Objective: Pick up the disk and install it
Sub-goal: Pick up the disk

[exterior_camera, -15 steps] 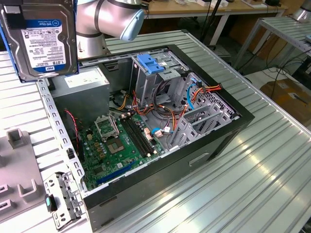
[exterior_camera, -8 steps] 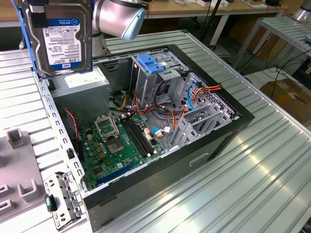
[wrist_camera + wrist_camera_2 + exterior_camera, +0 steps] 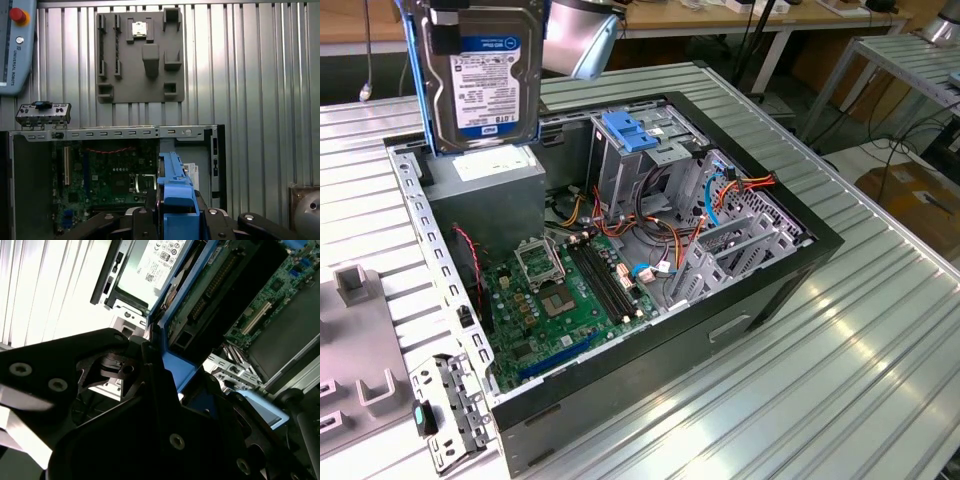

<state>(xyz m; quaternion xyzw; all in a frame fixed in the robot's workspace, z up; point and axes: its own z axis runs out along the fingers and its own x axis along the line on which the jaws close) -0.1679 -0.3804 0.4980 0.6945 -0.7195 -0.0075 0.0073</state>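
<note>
Toward the exterior view's upper left, the disk [image 3: 485, 75] hangs upright in the air with its label facing the camera and blue rails down both long edges. It is directly above the grey power-supply box [image 3: 485, 180]. In the first wrist view the gripper [image 3: 177, 217] is pinching the disk, its black fingers [image 3: 142, 222] pressed to either side of a blue side rail [image 3: 175, 187]. The open computer case [image 3: 825, 240] sits on the ribbed metal table [image 3: 880, 360], its green motherboard [image 3: 560, 300] exposed. The metal drive cage [image 3: 620, 180], topped by a blue latch [image 3: 632, 130], stands near the frame's centre, to the exterior view's right of the disk. A grey fixture plate [image 3: 140, 75] lies on the table beside the case.
</note>
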